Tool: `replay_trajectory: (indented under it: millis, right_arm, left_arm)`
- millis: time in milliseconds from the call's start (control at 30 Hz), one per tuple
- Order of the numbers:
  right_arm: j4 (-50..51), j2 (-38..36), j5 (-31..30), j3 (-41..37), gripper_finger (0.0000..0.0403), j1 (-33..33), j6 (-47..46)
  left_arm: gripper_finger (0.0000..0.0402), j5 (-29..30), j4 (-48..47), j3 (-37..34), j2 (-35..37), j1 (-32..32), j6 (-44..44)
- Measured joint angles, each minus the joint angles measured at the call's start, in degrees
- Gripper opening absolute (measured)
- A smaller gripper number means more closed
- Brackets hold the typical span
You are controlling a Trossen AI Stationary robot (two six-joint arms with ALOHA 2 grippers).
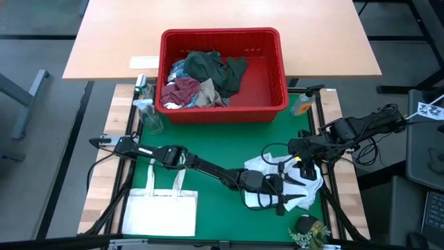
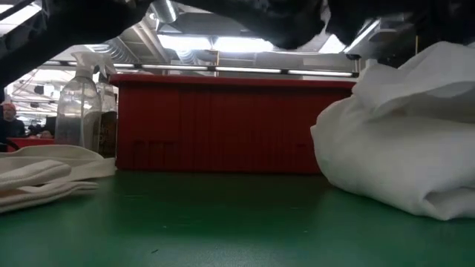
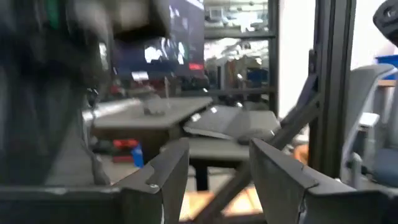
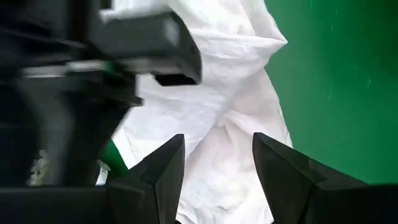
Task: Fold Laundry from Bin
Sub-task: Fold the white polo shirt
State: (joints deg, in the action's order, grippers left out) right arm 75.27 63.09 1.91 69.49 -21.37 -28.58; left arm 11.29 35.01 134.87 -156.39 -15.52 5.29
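At the far left of the green surface (image 1: 208, 149) a flat white tote bag (image 1: 161, 212) is lying untouched. The left tool (image 1: 277, 189) is reaching across to the right half, its fingers (image 3: 165, 177) standing apart on nothing, well above the white garment (image 1: 295, 182). The right tool (image 1: 300, 161) is hovering over the same crumpled piece, released too, cloth showing between its fingers (image 4: 163, 168). Both are equally near. More laundry (image 1: 201, 80) is sitting in the red bin (image 1: 267, 76) beyond.
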Motion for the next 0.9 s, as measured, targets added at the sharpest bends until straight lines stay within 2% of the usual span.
replay_trajectory:
  millis: [67, 167, 367, 533, 667, 900]
  right_arm:
    - [0.0, 0.0, 0.0, 0.0, 0.0191, 0.0, 0.0]
    - [-0.1, 0.0, 0.1, 0.0, 0.0191, 0.0, 0.0]
    - [-0.5, 0.0, 0.2, 0.0, 0.0191, 0.0, 0.0]
    - [-3.4, 0.1, 0.2, 0.0, 0.0191, 0.0, 0.0]
    - [-7.9, 0.7, 0.2, 0.0, 0.0191, 0.0, 0.0]
    - [-26.8, 5.4, 1.2, -2.8, 0.0191, 0.0, 0.4]
  left_arm:
    - [0.0164, 1.0, 0.5, -0.3, 1.0, -0.5, 2.9]
    - [0.0164, 5.2, -5.4, -0.5, 3.6, -1.5, 5.7]
    - [0.0164, 15.8, -32.4, 0.0, 10.5, -3.9, 7.2]
    - [0.0164, 15.0, -53.1, 0.1, 15.9, -5.7, 0.7]
    - [0.0164, 11.3, -65.6, 0.1, 18.1, -7.4, -5.7]
    - [0.0148, 6.9, -82.1, 0.1, 18.8, -10.5, -12.7]
